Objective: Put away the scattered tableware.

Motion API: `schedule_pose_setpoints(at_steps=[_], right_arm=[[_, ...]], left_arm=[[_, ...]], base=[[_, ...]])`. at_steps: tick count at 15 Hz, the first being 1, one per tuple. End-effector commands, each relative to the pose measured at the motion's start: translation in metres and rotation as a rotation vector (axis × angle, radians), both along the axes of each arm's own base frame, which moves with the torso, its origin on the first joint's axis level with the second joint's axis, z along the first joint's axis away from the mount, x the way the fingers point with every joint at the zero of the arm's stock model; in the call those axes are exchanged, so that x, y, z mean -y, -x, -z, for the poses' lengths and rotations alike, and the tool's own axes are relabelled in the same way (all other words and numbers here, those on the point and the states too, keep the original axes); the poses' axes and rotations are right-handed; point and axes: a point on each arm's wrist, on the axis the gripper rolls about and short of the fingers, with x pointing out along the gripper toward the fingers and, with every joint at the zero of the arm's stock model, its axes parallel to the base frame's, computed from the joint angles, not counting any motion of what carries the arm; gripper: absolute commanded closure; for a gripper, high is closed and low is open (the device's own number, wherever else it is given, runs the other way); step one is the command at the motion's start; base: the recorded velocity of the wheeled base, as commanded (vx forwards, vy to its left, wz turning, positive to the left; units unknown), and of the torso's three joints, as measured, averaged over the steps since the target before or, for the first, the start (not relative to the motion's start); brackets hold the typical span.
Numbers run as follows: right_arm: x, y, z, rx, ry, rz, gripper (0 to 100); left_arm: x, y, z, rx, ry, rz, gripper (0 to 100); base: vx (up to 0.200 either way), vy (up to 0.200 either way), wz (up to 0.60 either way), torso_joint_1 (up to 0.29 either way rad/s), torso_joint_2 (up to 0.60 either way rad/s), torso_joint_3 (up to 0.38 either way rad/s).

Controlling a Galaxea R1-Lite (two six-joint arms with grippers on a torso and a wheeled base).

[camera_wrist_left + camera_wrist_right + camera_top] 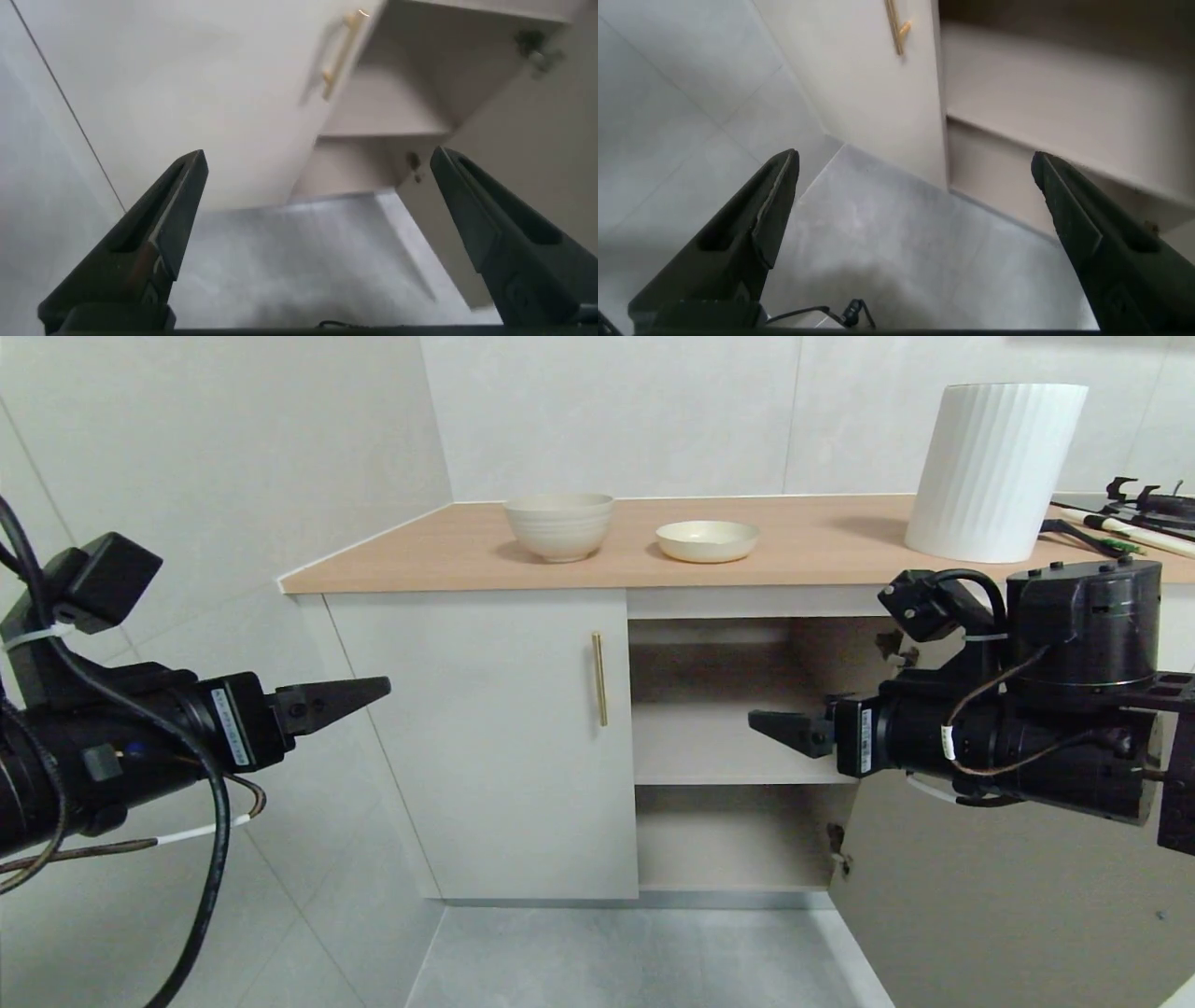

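A ribbed bowl (559, 525) and what looks like a shallow dish (707, 540) sit apart near the worktop's (420, 555) front edge. The left pincer (373, 691) and the right pincer (761, 721) hang spread.

The wooden counter (822, 537) bears a bowl (559, 525), a shallow dish (707, 540), a white ribbed cylinder (994, 471) and seemingly utensils (1141, 535).

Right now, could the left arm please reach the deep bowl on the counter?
Probably yes: the left gripper is open and empty, and nothing stands beside the deep bowl on that side. It sits below the countertop, so it must rise first.
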Motion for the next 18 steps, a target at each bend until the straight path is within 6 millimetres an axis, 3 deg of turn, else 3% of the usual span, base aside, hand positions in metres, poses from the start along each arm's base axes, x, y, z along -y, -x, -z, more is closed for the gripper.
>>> schedule_pose_setpoints(at_steps=[1, 4, 13, 16, 18], right_arm=[[0.0001, 0.0003, -0.0004, 0.001, -0.001, 0.0, 0], [-0.0001, 0.0, 0.0001, 0.0, 0.0, 0.0, 0], [-0.0018, -0.0037, 0.005, -0.015, 0.008, 0.001, 0], [-0.0011, -0.0025, 0.0036, -0.011, 0.005, 0.001, 0], [-0.0007, -0.0019, 0.0027, -0.009, 0.004, 0.001, 0]], left_arm=[[-0.0009, -0.0021, 0.0002, -0.004, 0.001, -0.007, 0], [-0.0008, -0.0024, 0.0009, -0.007, 0.001, -0.005, 0], [-0.0008, 0.003, -0.0031, 0.018, -0.006, 0.007, 0], [-0.0006, 0.0037, -0.0016, 0.014, -0.008, 0.011, 0], [0.0021, 0.0056, -0.0015, 0.014, -0.008, 0.025, 0]], base=[[0.2, 0.0, 0.0, 0.002, 0.01, -0.002], [0.2, 0.0, 0.0, 0.007, 0.01, 0.001], [0.0, 0.0, 0.0, 0.0, 0.0, 0.0], [0.0, 0.2, 0.0, -0.001, 0.0, 0.002], [0.0, 0.0, 0.0, 0.0, 0.0, 0.0]])
